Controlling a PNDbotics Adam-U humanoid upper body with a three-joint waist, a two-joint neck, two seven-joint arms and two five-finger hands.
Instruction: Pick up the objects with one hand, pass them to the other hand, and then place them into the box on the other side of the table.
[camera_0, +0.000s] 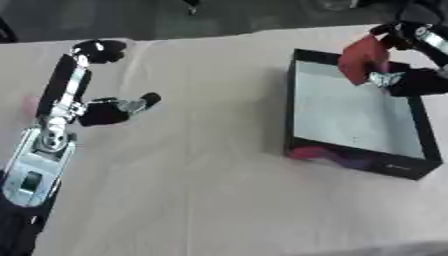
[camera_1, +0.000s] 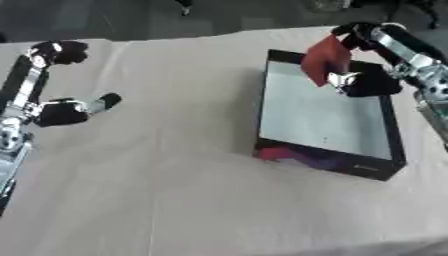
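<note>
A red object (camera_1: 325, 59) hangs over the far edge of the black box (camera_0: 300, 107), pinched in my right hand (camera_1: 366, 80), which comes in from the upper right. The box has a pale grey floor; something red and purple (camera_0: 331, 155) shows at its near wall. My left hand (camera_0: 103, 112) is held above the beige table at the left with fingers spread and bent, holding nothing.
The beige cloth-covered table (camera_0: 201, 190) stretches wide between my left hand and the box. The table's far edge (camera_0: 201, 36) runs along the top, with dark floor beyond it.
</note>
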